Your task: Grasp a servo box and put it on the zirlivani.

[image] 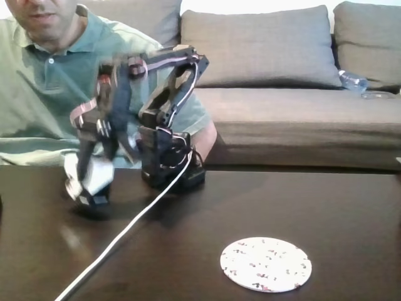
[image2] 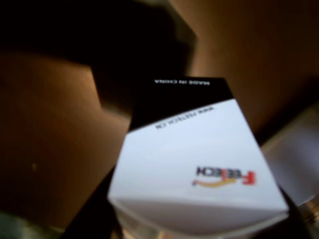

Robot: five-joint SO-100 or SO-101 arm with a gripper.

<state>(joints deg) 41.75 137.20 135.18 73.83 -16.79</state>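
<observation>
Living room setup: dark glossy table (image: 351,207) in front of a grey sofa (image: 282,94). A person in a green polo shirt (image: 44,94) sits behind the table at left in the fixed view, close behind the arm.

Left side of the fixed view: arm (image: 166,94) is motion-blurred, base (image: 166,163) planted on the table, upper links folded over and reaching down to the left. Gripper (image: 91,179) is low, at or just above the tabletop, clamped on the box (image: 88,175). The box looks tilted, white face up, dark band at the bottom. Can't tell from the blur whether its lower edge touches the table.

Wrist view confirms the hold: box (image2: 199,164) is close under the camera, white face with an orange/red logo, black band with small white print at the far end, text reading upside down. One dark finger (image2: 124,64) lies along the box's left edge; the other side is out of frame. Brown table behind it.

A white cable (image: 125,232) runs from the base diagonally to the lower left edge of the table.

Right of centre, near the front edge: the disc (image: 265,264) lies flat, white with small reddish and dark marks, nothing on it. It is well apart from the box and gripper.

Far right on the sofa seat: a clear plastic bottle (image: 354,80) lying down.
</observation>
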